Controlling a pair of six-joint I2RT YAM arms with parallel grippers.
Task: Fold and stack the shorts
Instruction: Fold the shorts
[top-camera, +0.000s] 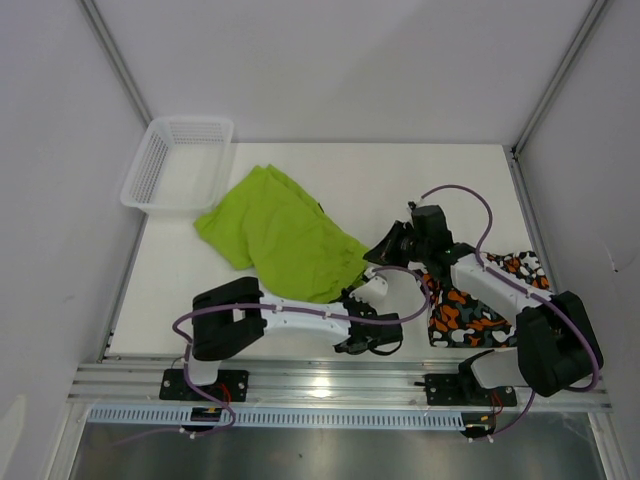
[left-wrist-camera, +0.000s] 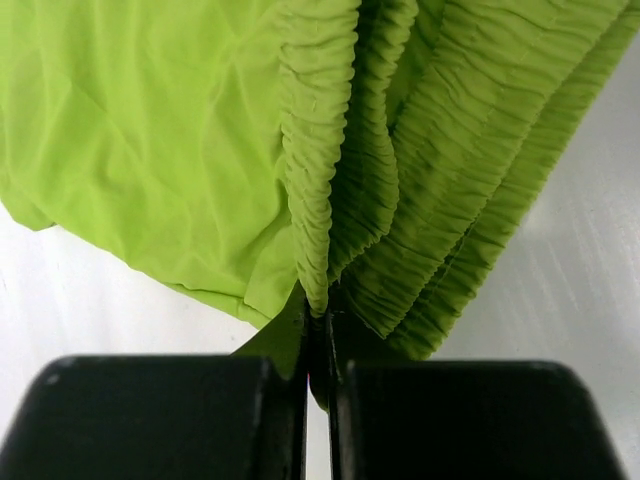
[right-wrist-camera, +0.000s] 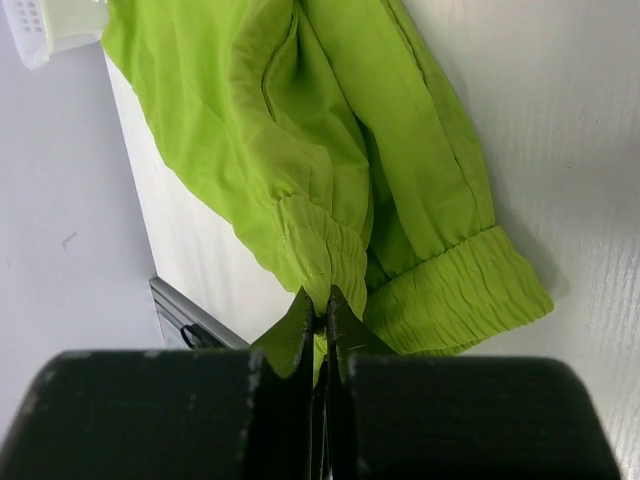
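Since both pairs of fingers are clenched on the same thing, the risks are all in the grip. The left fingers (left-wrist-camera: 180, 420) pinch a thin gathered ridge of the waistband (left-wrist-camera: 320, 150) of the lime green shorts (top-camera: 280, 235), and the right fingers (right-wrist-camera: 170, 415) pinch the elastic close by.

Risks:
- Bite is shallow, right at the tips. Ruched elastic could slip out under a pull.
- Several folds of waistband hang beside the left pinch. It likely holds only some layers, so the rest would sag and the fold go crooked.
- Pinch points sit near each other. A lift from here would bunch the cloth rather than spread it.
- The right arm (top-camera: 500, 285) lies over the camouflage shorts (top-camera: 475, 310) at the near right of the bench. A swing could drag them.
- The far edge of the green shorts lies just beside the white mesh basket (top-camera: 190, 122), so a wide sweep may nudge it.

The green shorts lie crumpled mid-bench, running from the basket to the fingers.

The bench (top-camera: 400, 180) is white, smooth and slightly glossy, so I'd expect cloth to slide easily. White panel walls (top-camera: 330, 60) close three sides, with aluminium posts at the corners. An aluminium rail (top-camera: 330, 385) at the near edge carries the arm bases.
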